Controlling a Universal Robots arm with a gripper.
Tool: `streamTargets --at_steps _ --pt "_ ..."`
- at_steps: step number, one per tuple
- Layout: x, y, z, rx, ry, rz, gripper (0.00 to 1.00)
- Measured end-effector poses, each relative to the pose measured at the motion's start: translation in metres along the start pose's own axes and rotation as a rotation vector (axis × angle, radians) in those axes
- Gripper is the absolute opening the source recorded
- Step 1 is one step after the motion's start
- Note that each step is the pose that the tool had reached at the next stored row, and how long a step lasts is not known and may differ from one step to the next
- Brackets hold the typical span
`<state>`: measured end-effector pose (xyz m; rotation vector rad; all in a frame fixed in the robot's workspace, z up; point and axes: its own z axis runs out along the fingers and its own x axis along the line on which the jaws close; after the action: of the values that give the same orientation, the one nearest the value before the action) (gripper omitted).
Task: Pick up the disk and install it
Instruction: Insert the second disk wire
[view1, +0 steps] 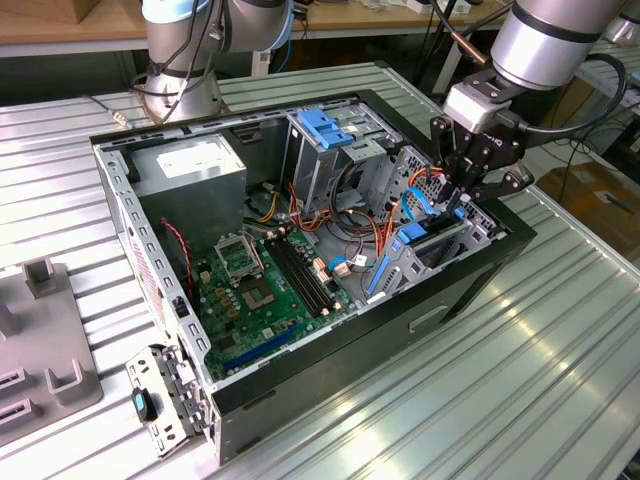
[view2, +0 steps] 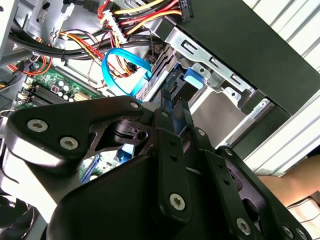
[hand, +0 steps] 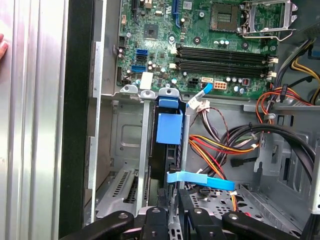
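Exterior view: disk (view1: 425, 245) upright in case (view1: 330, 380); gripper (view1: 463, 203) just above.

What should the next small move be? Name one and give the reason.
Probably a short, gentle push of the disk deeper along its slot in the drive cage. The gripper sits at the disk's outer end, the disk already stands inside the slot, and I cannot tell whether it is fully seated.

A silver-grey arm (view1: 545, 40) ends in a black claw (view1: 462, 200) of jointed links (view2: 170, 165) (silver screws (view2: 177, 201) throughout).
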<state>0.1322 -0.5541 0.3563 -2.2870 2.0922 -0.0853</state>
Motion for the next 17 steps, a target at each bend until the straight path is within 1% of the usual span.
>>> streamTargets --at_steps 3,5,8,17 --pt "0.0001 -0.0001 -0.0008 0.0 0.0002 0.0 0.24" --pt "0.0001 -0.0003 -0.0048 0.0 0.0 0.0 0.24" --pt "0.0001 -0.0005 -0.0077 0.0 -0.0003 0.0 0.24" --pt "0.0001 -0.0007 -0.0097 0.0 -0.0001 0.0 0.24"
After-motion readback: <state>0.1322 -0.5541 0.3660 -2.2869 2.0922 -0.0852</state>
